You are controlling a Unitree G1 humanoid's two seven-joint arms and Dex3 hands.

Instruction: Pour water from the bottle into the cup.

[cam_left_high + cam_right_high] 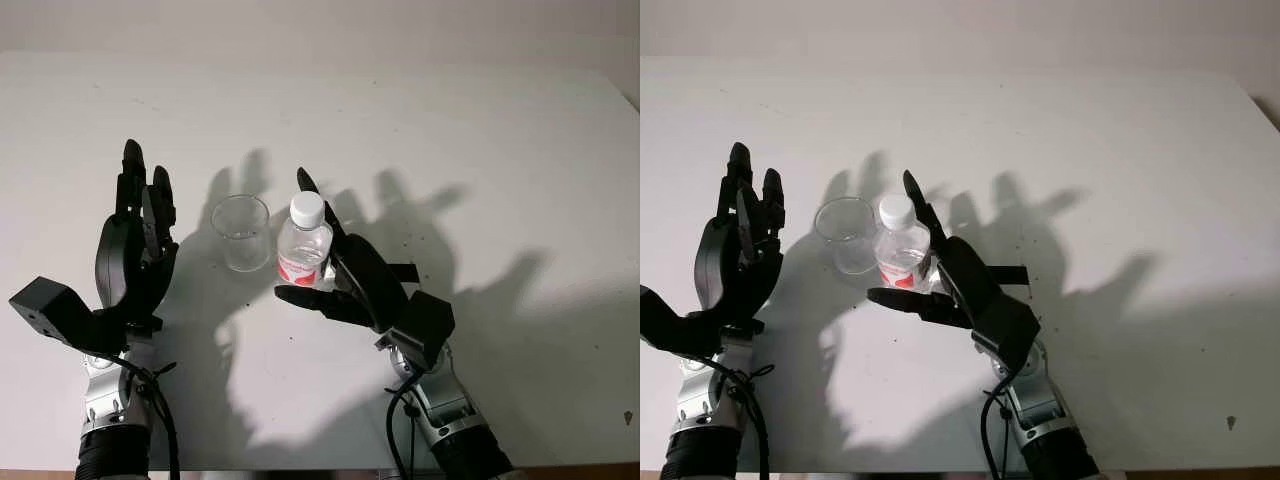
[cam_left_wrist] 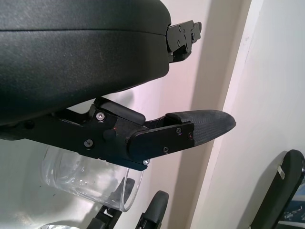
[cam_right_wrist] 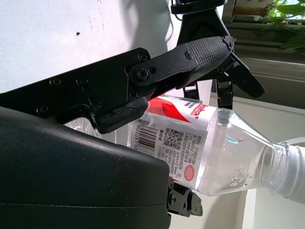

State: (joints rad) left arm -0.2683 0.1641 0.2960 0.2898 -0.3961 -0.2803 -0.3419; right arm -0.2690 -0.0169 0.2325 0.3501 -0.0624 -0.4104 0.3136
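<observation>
I see the bottle [image 1: 304, 243] upright on the tabletop [image 1: 500, 150], close beside the empty cup [image 1: 241, 232]. My right hand [image 1: 345, 275] is around its label, though whether it grips firmly I cannot tell. My left hand [image 1: 135, 245] is open beside the cup.

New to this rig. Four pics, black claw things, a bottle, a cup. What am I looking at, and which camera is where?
It is a humanoid robot with two black three-finger hands. The two wide pictures come from a stereo camera on its head, looking down at a white table. The two close-ups come from cameras on each wrist. On the table stand a clear empty cup and a small capped water bottle, side by side. The right robot hand has its fingers around the bottle, which still stands upright. The left robot hand is open, just beside the cup.
</observation>
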